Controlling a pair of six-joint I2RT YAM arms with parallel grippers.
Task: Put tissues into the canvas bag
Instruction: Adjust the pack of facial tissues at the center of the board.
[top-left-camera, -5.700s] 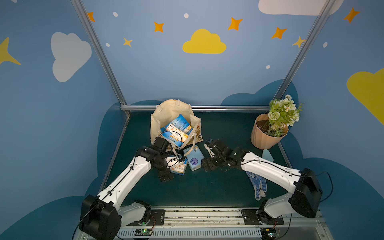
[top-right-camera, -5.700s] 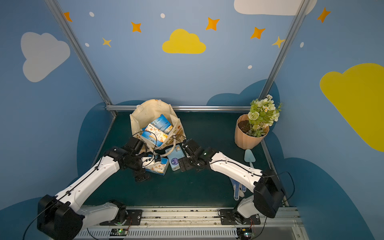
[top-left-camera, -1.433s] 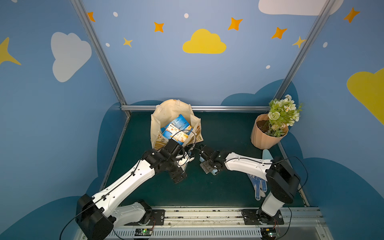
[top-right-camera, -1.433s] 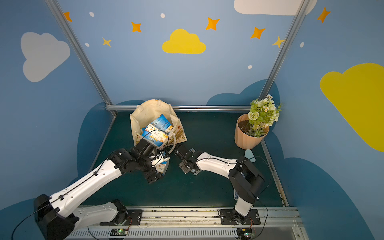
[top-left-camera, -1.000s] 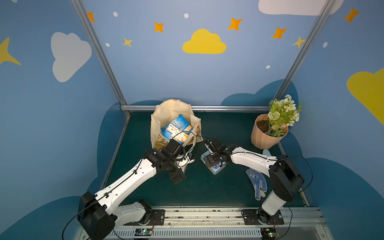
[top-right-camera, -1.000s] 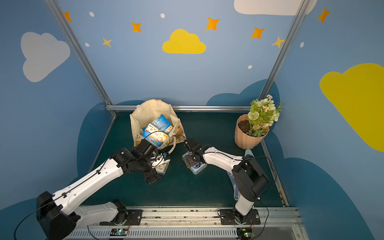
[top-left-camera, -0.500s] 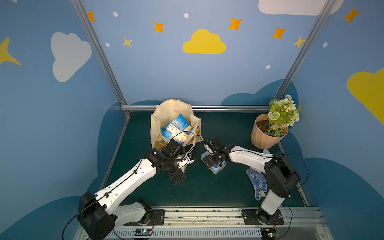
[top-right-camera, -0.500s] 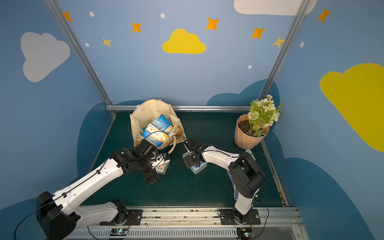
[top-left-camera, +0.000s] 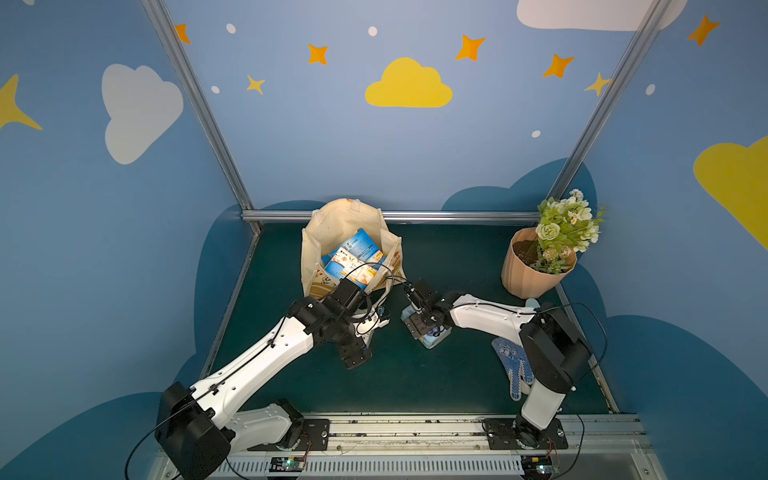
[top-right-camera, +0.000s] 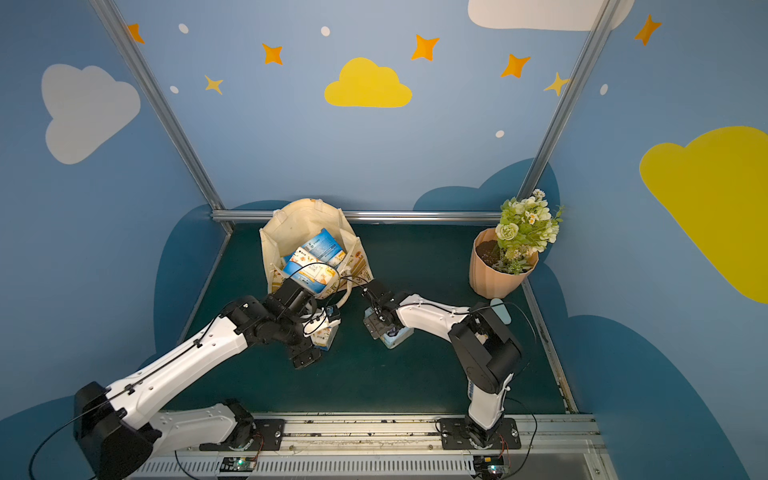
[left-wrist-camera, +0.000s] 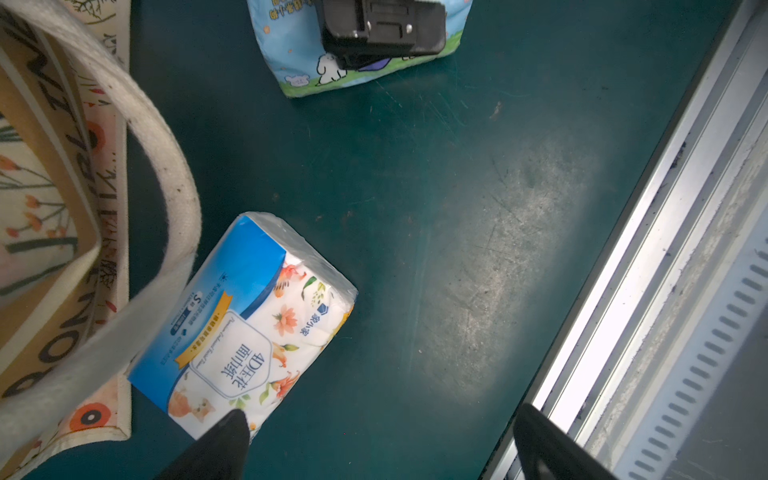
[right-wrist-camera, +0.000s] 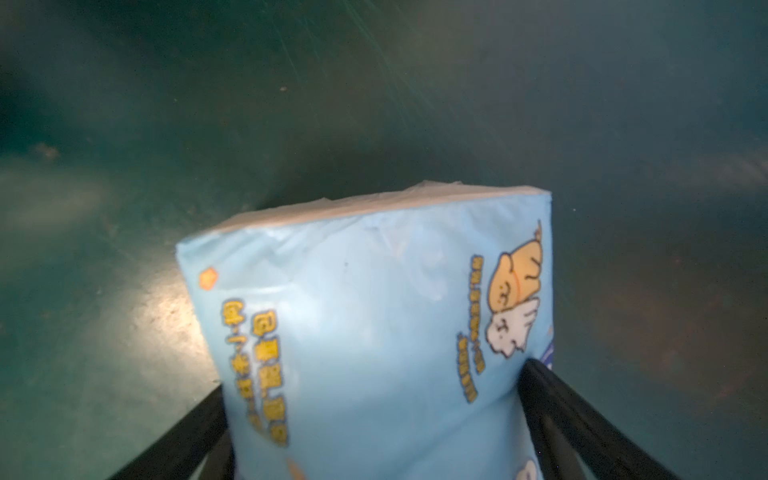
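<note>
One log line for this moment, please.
left claw open by floral pack | right claw open astride pale blue pack | canvas bag holds packs

1. The canvas bag (left-wrist-camera: 54, 232) is cream with orange flowers and a tan lettered stripe.
2. The floral tissue pack (left-wrist-camera: 249, 332) is blue and white with orange blooms.
3. The pale blue tissue pack (right-wrist-camera: 374, 311) bears yellow lettering.
4. The worktop (top-left-camera: 415, 382) is dark green.

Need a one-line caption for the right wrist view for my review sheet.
Right gripper, jaws open, straddling the pale blue tissue pack on the green mat.
</note>
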